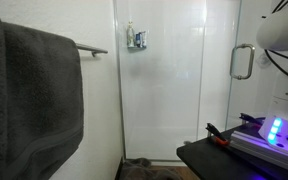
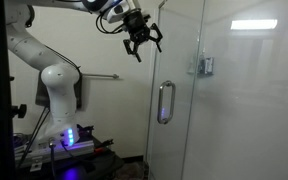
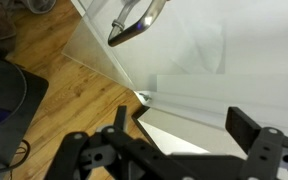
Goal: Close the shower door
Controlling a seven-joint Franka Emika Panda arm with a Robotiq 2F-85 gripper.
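One shower door of clear glass is seen to the right of the arm in an exterior view, standing upright against the white shower wall. In the wrist view the door is seen from above, with its lower edge over wood floor. One white arm is counted, reaching up and across toward the door. One dark grey towel is hung on a bar. One black desk is seen under the robot's base. One chrome loop handle is fixed at mid-height near the door's edge, and is also seen in the wrist view.

Two jaws are counted. They are held spread wide, high above the handle and clear of the glass. Nothing is gripped or touched by them.
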